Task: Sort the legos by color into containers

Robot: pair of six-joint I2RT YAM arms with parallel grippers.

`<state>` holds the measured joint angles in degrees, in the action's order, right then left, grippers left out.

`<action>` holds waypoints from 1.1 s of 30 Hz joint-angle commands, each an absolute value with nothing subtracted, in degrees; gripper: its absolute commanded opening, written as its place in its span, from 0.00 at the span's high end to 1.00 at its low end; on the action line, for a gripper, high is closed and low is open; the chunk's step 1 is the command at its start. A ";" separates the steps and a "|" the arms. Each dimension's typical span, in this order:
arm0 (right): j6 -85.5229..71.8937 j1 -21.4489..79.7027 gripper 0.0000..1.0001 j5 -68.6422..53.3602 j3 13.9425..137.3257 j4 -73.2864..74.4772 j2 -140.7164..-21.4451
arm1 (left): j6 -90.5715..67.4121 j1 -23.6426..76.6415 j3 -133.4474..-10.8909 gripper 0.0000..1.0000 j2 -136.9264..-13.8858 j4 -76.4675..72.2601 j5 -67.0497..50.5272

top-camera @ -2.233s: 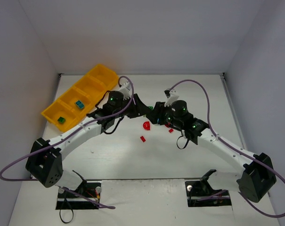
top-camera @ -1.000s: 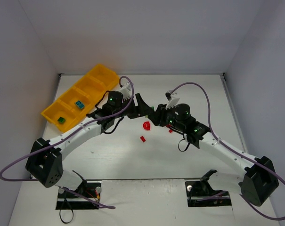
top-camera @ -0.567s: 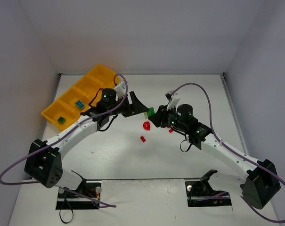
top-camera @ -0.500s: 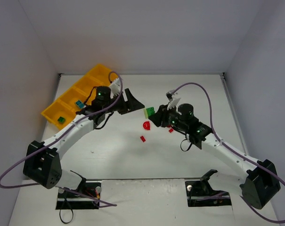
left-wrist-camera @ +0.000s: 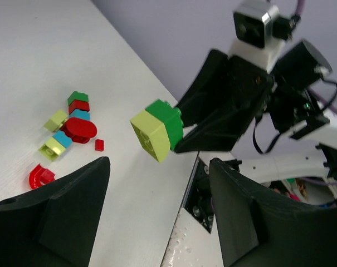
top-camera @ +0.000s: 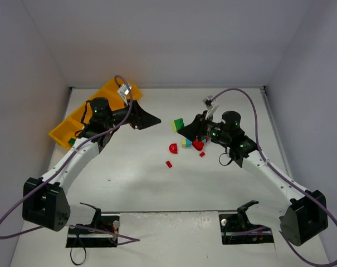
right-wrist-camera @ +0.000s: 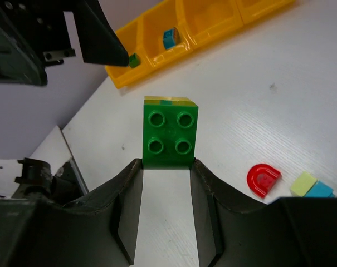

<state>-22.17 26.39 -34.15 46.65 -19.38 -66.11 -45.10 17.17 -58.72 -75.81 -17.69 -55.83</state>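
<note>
My right gripper [top-camera: 182, 127] is shut on a green brick stacked on a yellow-green one [top-camera: 177, 124] and holds the stack above the table; the right wrist view shows the stack [right-wrist-camera: 170, 133] pinched at its lower edge between the fingers [right-wrist-camera: 166, 164]. My left gripper [top-camera: 152, 118] is open and empty, just right of the orange-yellow tray [top-camera: 115, 90], and its wrist view shows the stack [left-wrist-camera: 157, 130] ahead of its spread fingers [left-wrist-camera: 157, 214]. Loose bricks lie below: a red half-round [top-camera: 173, 148], a yellow-green and teal pair [top-camera: 185, 143], and red pieces [top-camera: 198, 145].
The tray [right-wrist-camera: 213, 25] holds a teal brick [right-wrist-camera: 171, 38] in one compartment and a green brick [right-wrist-camera: 134, 60] in the end one. A tiny red brick [top-camera: 169, 164] lies apart, nearer the front. The left arm covers part of the tray in the top view.
The two grippers were together at the middle. The left gripper has let go and swung back left toward the tray. The right gripper keeps the green stack and has risen a little, uncovering the brick pile.
</note>
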 commanded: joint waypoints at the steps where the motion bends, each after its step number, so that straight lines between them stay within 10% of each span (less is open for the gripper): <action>1: -27.22 23.30 1.00 -46.30 51.85 -28.63 -66.62 | -40.96 17.05 -58.62 0.34 -72.69 -28.38 -63.01; 33: -46.76 18.37 1.00 -65.04 51.33 -55.81 -74.71 | -58.80 23.37 -62.75 0.32 -83.05 -54.49 -63.55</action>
